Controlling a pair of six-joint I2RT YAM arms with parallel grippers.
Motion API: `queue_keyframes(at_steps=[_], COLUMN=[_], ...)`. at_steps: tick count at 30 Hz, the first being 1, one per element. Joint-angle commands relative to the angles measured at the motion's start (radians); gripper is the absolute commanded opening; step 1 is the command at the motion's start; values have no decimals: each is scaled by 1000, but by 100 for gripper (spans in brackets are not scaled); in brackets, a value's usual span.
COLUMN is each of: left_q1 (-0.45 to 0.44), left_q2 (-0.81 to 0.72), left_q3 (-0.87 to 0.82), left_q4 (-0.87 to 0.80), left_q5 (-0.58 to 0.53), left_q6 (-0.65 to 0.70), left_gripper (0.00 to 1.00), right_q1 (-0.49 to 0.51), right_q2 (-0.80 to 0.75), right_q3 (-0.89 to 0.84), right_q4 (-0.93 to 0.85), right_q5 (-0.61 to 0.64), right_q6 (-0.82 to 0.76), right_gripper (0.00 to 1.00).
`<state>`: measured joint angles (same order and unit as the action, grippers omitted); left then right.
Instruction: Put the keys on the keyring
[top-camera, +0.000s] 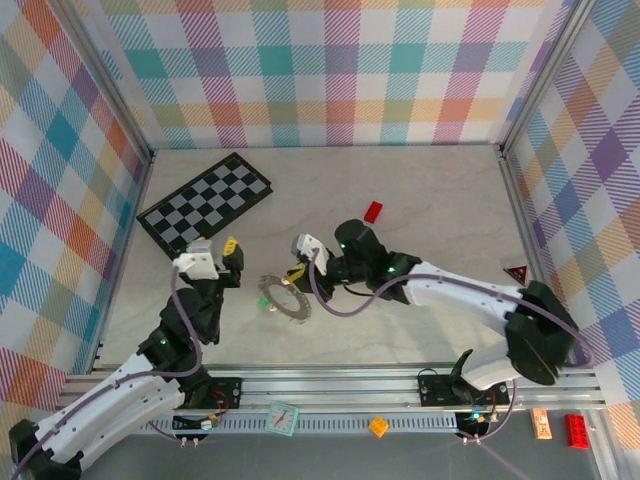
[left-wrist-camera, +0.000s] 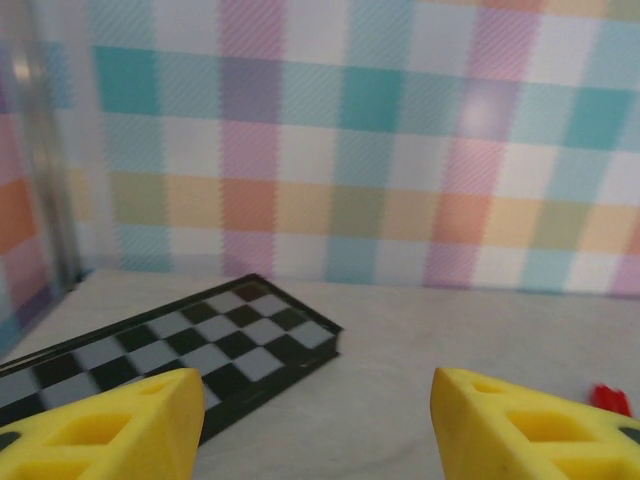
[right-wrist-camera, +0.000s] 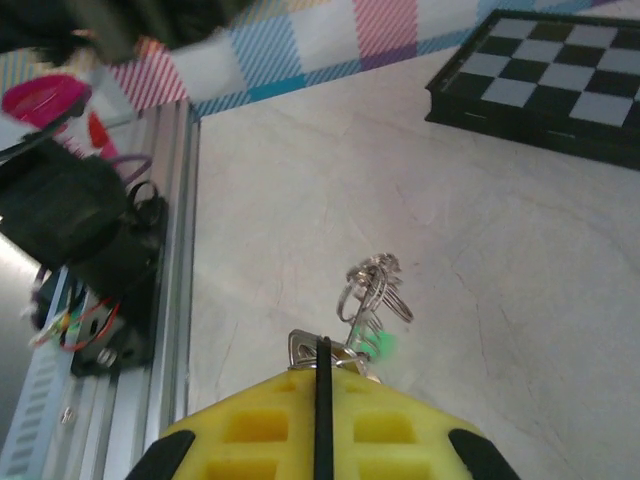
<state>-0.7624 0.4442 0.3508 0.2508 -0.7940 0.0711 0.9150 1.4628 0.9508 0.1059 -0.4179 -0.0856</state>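
Mid-table: bristly silver keyring (top-camera: 296, 311), right end effector (right-wrist-camera: 322, 370) pinching its edge; left end effector (left-wrist-camera: 318, 425) wide.

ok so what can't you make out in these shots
- Keys: right wrist view, just a blurred green spot; top view, too small against the keyring.
- Right tool's pinch on the keyring: right wrist view, covered by its own yellow fingers.
- Whether a key is threaded on: too small, too blurred.
- Red block: left wrist view, partly hidden by the yellow finger.
- Chessboard: same view, cut by the left edge.
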Motion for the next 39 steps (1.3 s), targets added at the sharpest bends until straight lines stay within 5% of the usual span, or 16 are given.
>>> queue_keyframes(at_steps=[1, 10, 17, 19, 22, 30, 33, 39], left_q1=[29, 78, 93, 98, 109, 213, 267, 383], left_q2=[-23, 61, 205, 240, 284, 382, 444, 561], left_q3=[16, 5, 8, 5, 0, 5, 3, -28], left_q4=[-146, -142, -64, -48, -28, 47, 96, 217], left_q5=[-101, -39, -34, -34, -30, 67, 88, 147], left_q6=[-85, -151, -114, -115, -108, -48, -21, -15], left_gripper=[62, 65, 69, 71, 73, 80, 81, 83], right_q1=[-2, -116, -144, -143, -143, -231, -336, -563], right_q2=[74, 132, 161, 167, 158, -51, -198, -370], right_q3=[36, 31, 11, -1, -33, -152, -230, -475], right_q4=[134, -248, -462, -483, -491, -430, -287, 94], right_q5=[47, 182, 436, 495, 589, 672, 602, 689], right_q6=[138, -116, -393, -420, -437, -356, -219, -56], right_gripper=[0, 0, 1, 8, 30, 46, 55, 70])
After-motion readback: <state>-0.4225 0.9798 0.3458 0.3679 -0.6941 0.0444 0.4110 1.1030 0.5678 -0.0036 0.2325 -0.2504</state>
